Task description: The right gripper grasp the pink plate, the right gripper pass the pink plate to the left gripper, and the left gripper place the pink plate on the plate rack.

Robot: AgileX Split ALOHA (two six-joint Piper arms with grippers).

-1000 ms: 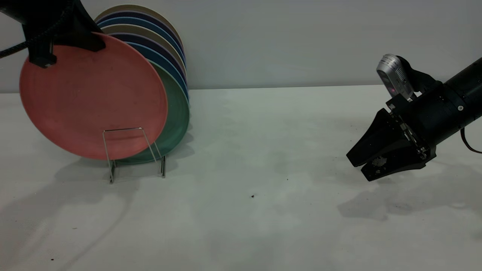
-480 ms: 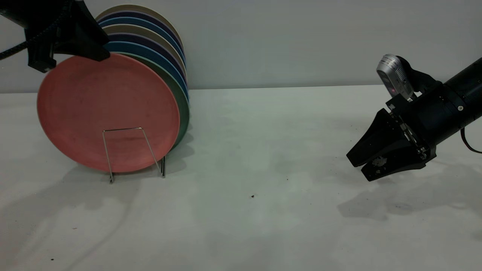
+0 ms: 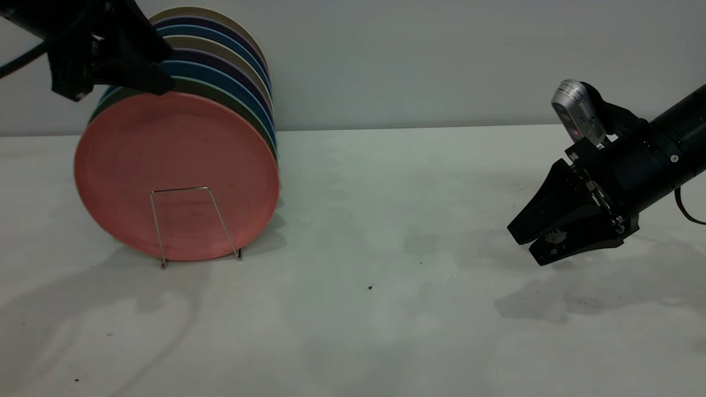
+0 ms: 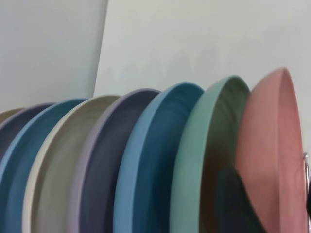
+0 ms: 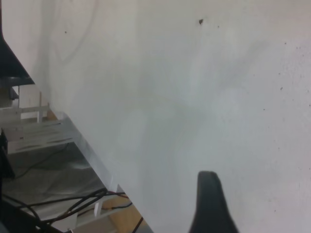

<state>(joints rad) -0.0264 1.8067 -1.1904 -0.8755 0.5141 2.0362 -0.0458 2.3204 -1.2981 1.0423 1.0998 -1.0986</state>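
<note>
The pink plate (image 3: 176, 176) stands upright on edge in the front slot of the plate rack (image 3: 156, 220), just in front of the teal-green plate (image 3: 118, 95). My left gripper (image 3: 138, 82) is at the plate's upper left rim and is open. In the left wrist view one dark finger (image 4: 233, 204) lies between the teal-green plate (image 4: 194, 155) and the pink plate (image 4: 277, 145). My right gripper (image 3: 521, 248) hovers low over the table at the far right, open and holding nothing. Only one of its fingers (image 5: 209, 204) shows in the right wrist view.
Behind the pink plate, several more plates (image 3: 220, 49) in blue, purple and beige fill the rack up to the back wall. The white table (image 3: 386, 248) stretches between the rack and the right arm. The table's edge (image 5: 82, 141) shows in the right wrist view.
The left gripper has carried the pink plate to the right and down, from hanging left of the rack into the front slot against the teal-green plate. The right arm has not moved.
</note>
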